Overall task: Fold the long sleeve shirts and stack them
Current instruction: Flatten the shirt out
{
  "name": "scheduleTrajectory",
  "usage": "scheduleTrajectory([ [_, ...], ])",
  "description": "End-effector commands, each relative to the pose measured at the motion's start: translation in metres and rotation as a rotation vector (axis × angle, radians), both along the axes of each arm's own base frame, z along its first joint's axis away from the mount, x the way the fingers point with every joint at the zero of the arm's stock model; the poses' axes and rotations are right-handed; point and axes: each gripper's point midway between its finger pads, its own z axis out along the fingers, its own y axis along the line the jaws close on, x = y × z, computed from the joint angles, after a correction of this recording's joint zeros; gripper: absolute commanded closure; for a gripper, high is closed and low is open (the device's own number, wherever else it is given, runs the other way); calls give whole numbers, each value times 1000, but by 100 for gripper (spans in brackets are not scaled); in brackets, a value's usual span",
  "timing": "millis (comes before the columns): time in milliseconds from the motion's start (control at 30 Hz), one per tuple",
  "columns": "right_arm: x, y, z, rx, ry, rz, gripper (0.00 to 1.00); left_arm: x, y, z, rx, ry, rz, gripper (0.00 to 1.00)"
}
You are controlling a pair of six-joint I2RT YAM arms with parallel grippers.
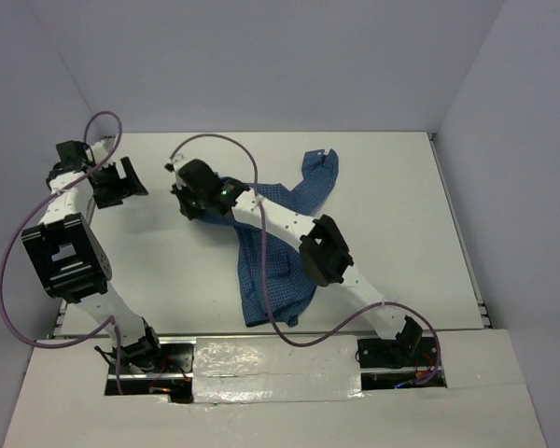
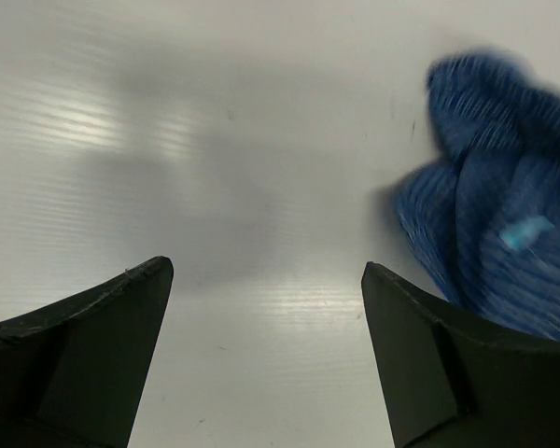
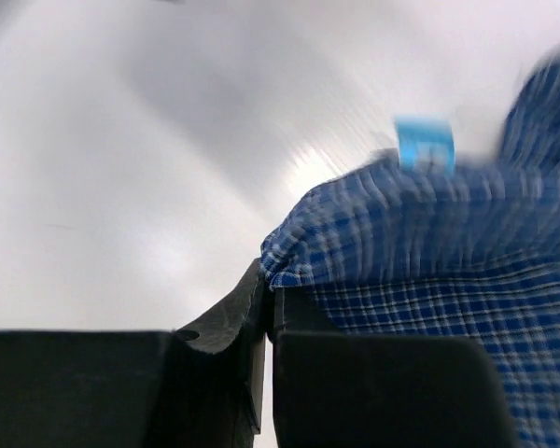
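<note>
The blue finely checked shirt (image 1: 271, 271) lies crumpled across the middle of the white table, one end reaching the far side (image 1: 319, 173). My right gripper (image 1: 189, 198) is shut on an edge of the shirt (image 3: 401, 243) at its left side; a light blue tag (image 3: 425, 145) shows on the cloth. My left gripper (image 1: 123, 182) is open and empty at the far left, over bare table. In the left wrist view the shirt (image 2: 499, 233) lies to the right of the open fingers (image 2: 420, 345).
White walls enclose the table (image 1: 392, 243) on the left, far and right sides. Purple cables (image 1: 215, 140) loop over both arms. The right arm (image 1: 317, 247) lies across the shirt.
</note>
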Motion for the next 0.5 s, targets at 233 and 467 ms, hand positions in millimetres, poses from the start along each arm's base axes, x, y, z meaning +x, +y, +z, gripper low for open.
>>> scheduleTrajectory([
  [233, -59, -108, 492, 901, -556, 67, 100, 34, 73, 104, 85, -230, 96, 4],
  [467, 72, -308, 401, 691, -363, -613, 100, 86, 62, 179, 96, -389, 12, 8],
])
